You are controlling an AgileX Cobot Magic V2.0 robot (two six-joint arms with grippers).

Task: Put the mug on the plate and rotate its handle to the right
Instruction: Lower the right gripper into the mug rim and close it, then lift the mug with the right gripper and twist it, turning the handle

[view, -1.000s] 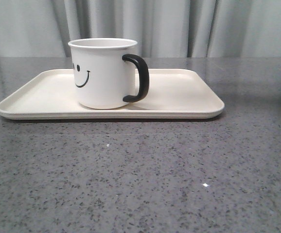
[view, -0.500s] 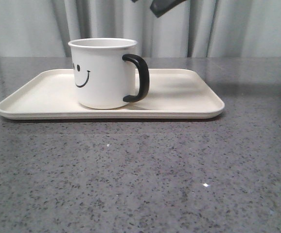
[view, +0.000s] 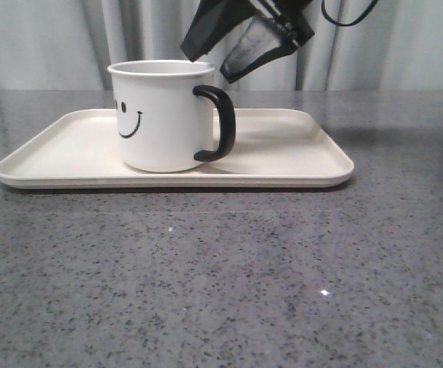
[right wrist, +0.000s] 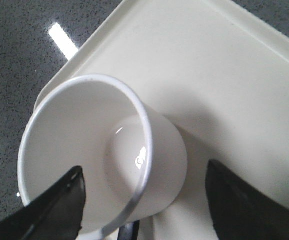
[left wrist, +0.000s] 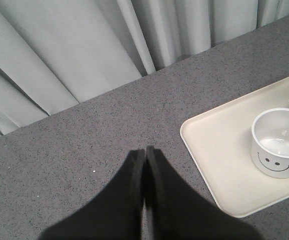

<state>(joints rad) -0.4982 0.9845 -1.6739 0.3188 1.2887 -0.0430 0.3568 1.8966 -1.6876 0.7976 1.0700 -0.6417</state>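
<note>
The white smiley-face mug (view: 162,115) stands on the cream rectangular plate (view: 298,165), its black loop handle (view: 220,123) pointing right. The right gripper (view: 215,65), jaws apart, hangs just above mug and handle. The left gripper (left wrist: 145,156), jaws together, sits well away.

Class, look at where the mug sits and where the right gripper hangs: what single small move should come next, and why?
Probably lower the right gripper a little, so its open fingers straddle the mug's rim on the handle side. The mug already stands upright on the plate, with the handle pointing right in the front view. The gripper hangs just above and grips nothing yet.
</note>
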